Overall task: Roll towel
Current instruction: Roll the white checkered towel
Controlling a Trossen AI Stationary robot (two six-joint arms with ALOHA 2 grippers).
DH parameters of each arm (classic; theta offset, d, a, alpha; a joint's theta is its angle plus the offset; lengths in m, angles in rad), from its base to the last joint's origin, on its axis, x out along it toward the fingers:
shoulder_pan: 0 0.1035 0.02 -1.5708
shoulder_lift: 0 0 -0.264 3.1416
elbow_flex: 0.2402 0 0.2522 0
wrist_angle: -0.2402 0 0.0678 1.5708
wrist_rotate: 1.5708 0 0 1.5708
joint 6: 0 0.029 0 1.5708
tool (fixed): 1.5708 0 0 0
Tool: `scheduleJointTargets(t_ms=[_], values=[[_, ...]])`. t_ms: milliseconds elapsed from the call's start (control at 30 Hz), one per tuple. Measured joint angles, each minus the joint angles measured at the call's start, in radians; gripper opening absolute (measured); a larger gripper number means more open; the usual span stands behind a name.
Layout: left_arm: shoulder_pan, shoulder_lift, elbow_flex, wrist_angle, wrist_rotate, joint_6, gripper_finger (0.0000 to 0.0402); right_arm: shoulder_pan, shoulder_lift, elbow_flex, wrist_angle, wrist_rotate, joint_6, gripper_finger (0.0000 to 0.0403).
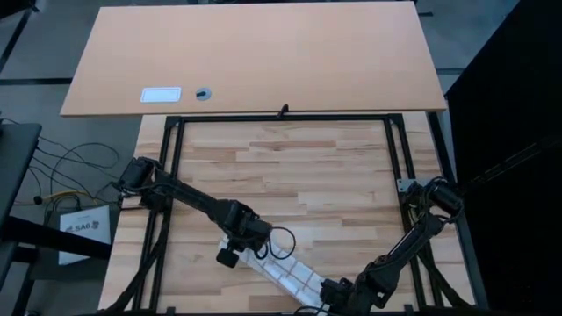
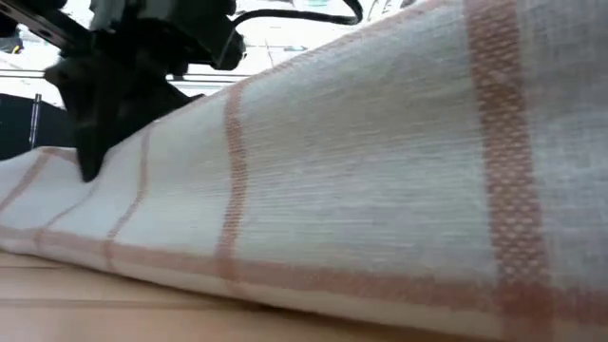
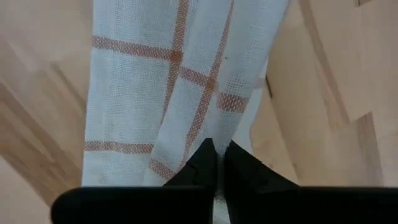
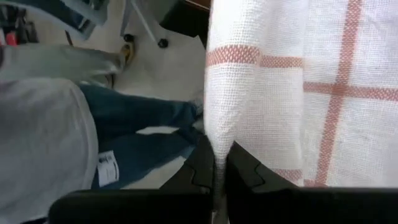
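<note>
1. Left gripper (image 3: pixel 217 163) pinches one end of the towel (image 1: pixel 283 274), as I see it, fingers closed on the cloth.
2. Right gripper (image 4: pixel 217 163) clamps the other end near the counter's (image 1: pixel 307 175) front edge.
3. Between them, I see the checked towel stretched as a narrow band on the wood.

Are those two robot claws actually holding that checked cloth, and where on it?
Yes. The left gripper and the right gripper each pinch one end of the towel, which is folded into a long strip between them.
</note>
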Motion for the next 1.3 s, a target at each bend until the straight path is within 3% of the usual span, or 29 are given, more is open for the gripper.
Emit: scheduleJointTargets(t_ms=[267, 567, 833, 1133, 1300], values=[[0.069, 0.000, 0.000, 0.041, -0.002, 0.119, 0.0000, 0.040, -0.001, -0.058, 0.057, 0.132, 0.168, 0.0000], [0.158, 0.000, 0.000, 0.075, 0.007, 0.223, 0.0000, 0.089, -0.009, -0.208, 0.249, 0.287, 0.352, 0.0000], [0.201, 0.000, 0.000, 0.082, 0.039, 0.268, 0.0000, 0.128, -0.129, -0.334, 0.267, 0.444, 0.436, 0.0000], [0.216, 0.000, 0.000, 0.097, 0.053, 0.294, 0.0000, 0.149, -0.241, -0.501, 0.283, 0.458, 0.543, 0.0000], [0.232, 0.000, 0.000, 0.128, 0.052, 0.319, 0.0000, 0.152, -0.261, -0.615, 0.443, 0.453, 0.563, 0.0000]])
